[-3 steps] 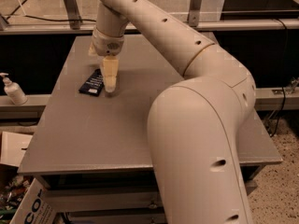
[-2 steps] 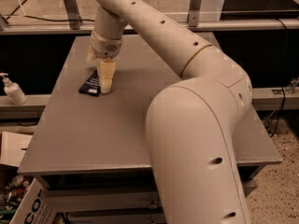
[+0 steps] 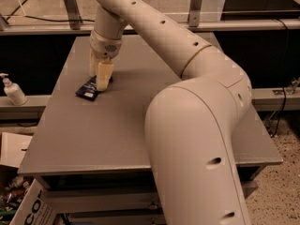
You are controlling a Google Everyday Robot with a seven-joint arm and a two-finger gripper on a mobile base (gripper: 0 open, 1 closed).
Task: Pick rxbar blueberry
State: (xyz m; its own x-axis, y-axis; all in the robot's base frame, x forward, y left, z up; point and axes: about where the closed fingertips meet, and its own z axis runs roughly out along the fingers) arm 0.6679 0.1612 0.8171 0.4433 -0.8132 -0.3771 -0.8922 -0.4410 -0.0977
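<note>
**A:** What has changed in the last second?

**B:** Closest to us, the bulky cream-coloured robot arm (image 3: 197, 139) fills the foreground much as it did. The move is at its far tip. The pale end effector (image 3: 98, 81) has slid a little left and down. It now stands over the right end of the flat dark navy-blue snack bar wrapper, the rxbar blueberry (image 3: 88, 89). A second ago it hung just to the right of that bar.

**A:** Has it got hold of it?

**B:** I'd say not. The bar lies flat on the desk slightly nearer and further left than before. The end effector is partly open and narrowing. My reading is that it is closing on the bar and the lift has not begun.

**A:** And the surface?

**B:** It is a plain grey-brown flat-topped desk (image 3: 117, 135), with most of its top stretching nearer and to the right of the bar.

**A:** The room?

**B:** Nearer than the bar and to its left, below the desk edge, sits a brown cardboard box (image 3: 14, 146). To the right of the bar, past the desk, there is speckled floor (image 3: 281, 172). Level with the bar and well to its left, off the desk, a white pump bottle (image 3: 11, 90) stands upright on a ledge. Beyond the bar rise grey metal posts (image 3: 70, 6).
</note>
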